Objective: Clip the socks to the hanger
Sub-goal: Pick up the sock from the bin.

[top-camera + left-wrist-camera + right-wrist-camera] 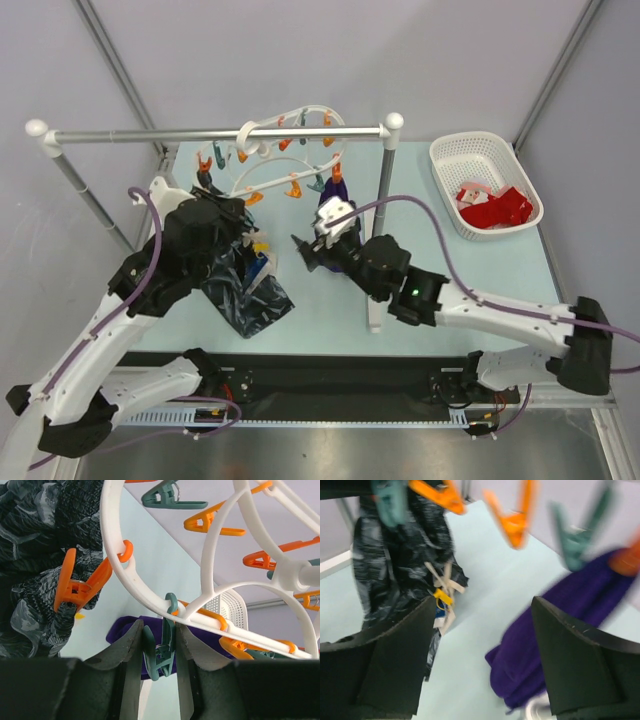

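1. L claw [159, 630]: pinches teal peg [160, 652] hanging off hanger [112, 525] ring. Pads squeezed on both sides, peg upright betw. them.
2. R claw [484, 605]: spread wide, grips nothing. Hovers just under hanger, purple cloth [555, 615] beside one finger, navy cloth [395, 555] beyond the other.
3. No socks [497, 208] on hanger yet. All heaped in white basket [450, 160], well apart from hanger, off to its R side. Red ones clear; a pinkish bit on top, too small to be sure.
4. Key relation: seen from hanger, basket sits on R arm [500, 315] side, so R arm nearer by far. L arm [100, 330] at hanger's other side, busy w/ peg.
5. R claw tip points toward hanger's L end, i.e. away from basket. Prob. calls for swing back R, then reach down into basket.
6. Red heap stretches roughly outward from hanger side. Single sock's long axis: can't tell.
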You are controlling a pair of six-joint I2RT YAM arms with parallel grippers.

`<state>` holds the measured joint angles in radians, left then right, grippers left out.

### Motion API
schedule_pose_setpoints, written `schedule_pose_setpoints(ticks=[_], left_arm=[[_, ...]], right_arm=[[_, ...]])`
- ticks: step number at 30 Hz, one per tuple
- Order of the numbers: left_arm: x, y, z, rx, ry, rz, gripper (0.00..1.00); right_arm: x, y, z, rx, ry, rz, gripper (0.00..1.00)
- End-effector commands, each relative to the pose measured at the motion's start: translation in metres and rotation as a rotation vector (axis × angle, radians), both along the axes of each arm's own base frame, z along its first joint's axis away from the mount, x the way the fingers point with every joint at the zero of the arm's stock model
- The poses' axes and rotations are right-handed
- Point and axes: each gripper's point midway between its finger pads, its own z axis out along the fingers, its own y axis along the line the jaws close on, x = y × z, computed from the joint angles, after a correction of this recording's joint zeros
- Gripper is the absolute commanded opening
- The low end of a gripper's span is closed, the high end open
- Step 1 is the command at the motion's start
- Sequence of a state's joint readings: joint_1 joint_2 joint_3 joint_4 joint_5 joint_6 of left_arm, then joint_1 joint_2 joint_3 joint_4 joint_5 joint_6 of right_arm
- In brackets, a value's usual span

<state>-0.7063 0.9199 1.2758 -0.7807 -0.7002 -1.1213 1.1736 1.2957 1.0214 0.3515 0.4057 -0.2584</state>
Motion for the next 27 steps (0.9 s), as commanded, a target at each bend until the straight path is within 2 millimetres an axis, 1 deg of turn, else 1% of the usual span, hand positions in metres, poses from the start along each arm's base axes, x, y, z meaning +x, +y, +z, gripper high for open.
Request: schedule_pose_setpoints(ticks=[1,2,3,4,5,6,7,8,9,10,11,12,13,14,16,17,18,19,20,21,22,23,24,25,26,27], left_arm=[[0.003,0.0,-0.003,0.086,-0.02,-0.041,0.0],[0.001,0.001,-0.004,0.085,-0.03,-0.048,0.0],[0.0,0.001,-0.004,0.097,-0.039,-0.058,0.0],[0.0,0.001,-0.003,0.093,-0.051,-0.062,0.0],[-0.001,0.002,-0.004,0.096,-0.052,-0.06,0.0],[-0.002,0.005,-0.004,0.1,-0.055,-0.056,0.0],[-0.003,0.005,-0.006,0.103,-0.05,-0.056,0.0],[-0.003,0.005,-0.008,0.104,-0.047,-0.054,0.0],[-0.003,0.005,-0.009,0.103,-0.045,-0.056,0.0],[-0.003,0.004,-0.01,0.101,-0.042,-0.059,0.0],[-0.004,0.004,-0.012,0.105,-0.036,-0.062,0.0],[-0.004,0.004,-0.012,0.104,-0.032,-0.061,0.0],[-0.003,0.004,-0.013,0.104,-0.032,-0.059,0.0],[-0.003,0.004,-0.013,0.105,-0.032,-0.061,0.0],[-0.003,0.003,-0.013,0.099,-0.031,-0.061,0.0],[-0.003,0.003,-0.013,0.097,-0.029,-0.06,0.0],[-0.003,0.003,-0.013,0.09,-0.03,-0.058,0.0],[-0.004,0.003,-0.012,0.086,-0.032,-0.06,0.0],[-0.005,0.003,-0.011,0.08,-0.035,-0.06,0.0],[-0.005,0.003,-0.011,0.078,-0.036,-0.062,0.0],[-0.005,0.002,-0.01,0.073,-0.037,-0.068,0.0],[-0.006,0.001,-0.01,0.066,-0.038,-0.073,0.0],[-0.007,-0.001,-0.011,0.058,-0.035,-0.08,0.0],[-0.007,-0.001,-0.011,0.054,-0.036,-0.08,0.0],[-0.007,-0.003,-0.011,0.049,-0.033,-0.088,0.0],[-0.007,-0.002,-0.011,0.044,-0.033,-0.086,0.0]], right_arm=[[0.0,-0.045,-0.014,0.041,0.212,-0.099,0.79],[-0.002,-0.055,-0.02,0.028,0.238,-0.121,0.78],[-0.004,-0.069,-0.034,-0.016,0.283,-0.146,0.77],[-0.009,-0.081,-0.03,0.025,0.322,-0.163,0.77],[-0.009,-0.094,-0.033,0.04,0.356,-0.201,0.77],[-0.007,-0.112,-0.046,0.012,0.401,-0.246,0.76],[-0.01,-0.126,-0.039,0.078,0.443,-0.261,0.76],[-0.008,-0.14,-0.042,0.09,0.467,-0.296,0.76],[-0.009,-0.156,-0.052,0.065,0.501,-0.337,0.74],[0.001,-0.18,-0.05,0.102,0.514,-0.419,0.73],[0.0,-0.198,-0.049,0.134,0.526,-0.461,0.72],[0.005,-0.213,-0.048,0.161,0.53,-0.511,0.69],[0.016,-0.238,-0.047,0.2,0.532,-0.593,0.67],[0.021,-0.254,-0.047,0.235,0.542,-0.642,0.67],[0.035,-0.275,-0.05,0.271,0.56,-0.703,0.65],[0.055,-0.3,-0.06,0.313,0.605,-0.777,0.65],[0.065,-0.31,-0.065,0.337,0.636,-0.794,0.63],[0.075,-0.312,-0.074,0.367,0.698,-0.755,0.63],[0.088,-0.342,-0.08,0.416,0.717,-0.826,0.62],[0.109,-0.353,-0.094,0.439,0.748,-0.843,0.62],[0.12,-0.363,-0.094,0.45,0.744,-0.857,0.63],[0.129,-0.383,-0.098,0.458,0.732,-0.923,0.64],[0.148,-0.395,-0.112,0.443,0.738,-0.954,0.67],[0.159,-0.404,-0.105,0.457,0.724,-0.964,0.68],[0.168,-0.415,-0.111,0.47,0.744,-0.979,0.68],[0.176,-0.434,-0.11,0.5,0.729,-1.01,0.67]])
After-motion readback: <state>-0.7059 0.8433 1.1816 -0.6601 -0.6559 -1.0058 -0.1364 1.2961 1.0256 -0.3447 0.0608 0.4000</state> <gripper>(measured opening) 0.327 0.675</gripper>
